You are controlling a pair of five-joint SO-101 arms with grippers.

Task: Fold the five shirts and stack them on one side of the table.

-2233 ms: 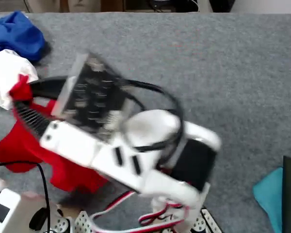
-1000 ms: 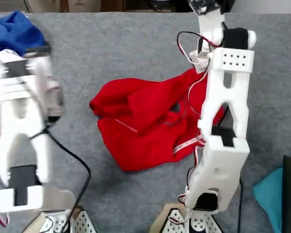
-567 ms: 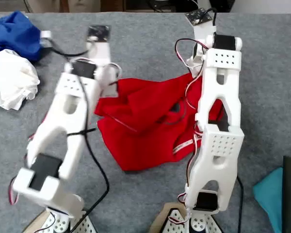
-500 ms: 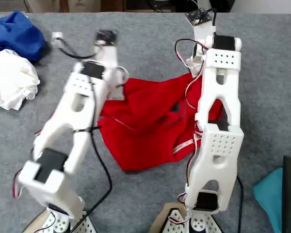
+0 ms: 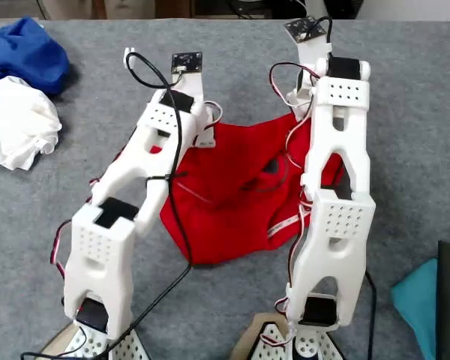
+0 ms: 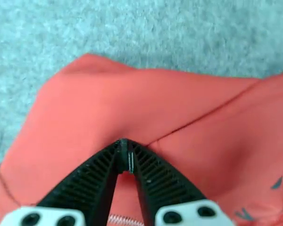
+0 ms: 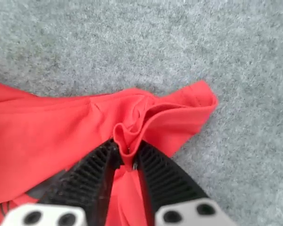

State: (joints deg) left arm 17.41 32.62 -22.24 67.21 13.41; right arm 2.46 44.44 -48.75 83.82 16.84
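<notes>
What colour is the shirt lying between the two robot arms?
The shirt is red, seen best in the high view.

Table (image 5: 405, 90): red shirt (image 5: 240, 172) mid; blue shirt (image 5: 26, 52), white shirt (image 5: 19, 124) left; teal cloth (image 5: 416, 300) right.

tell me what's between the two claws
The red shirt: in the high view its far edge runs from the left claw to the right claw, with grey table beyond. Each wrist view shows its claw shut, the right one on that cloth, the left one empty above it.
</notes>
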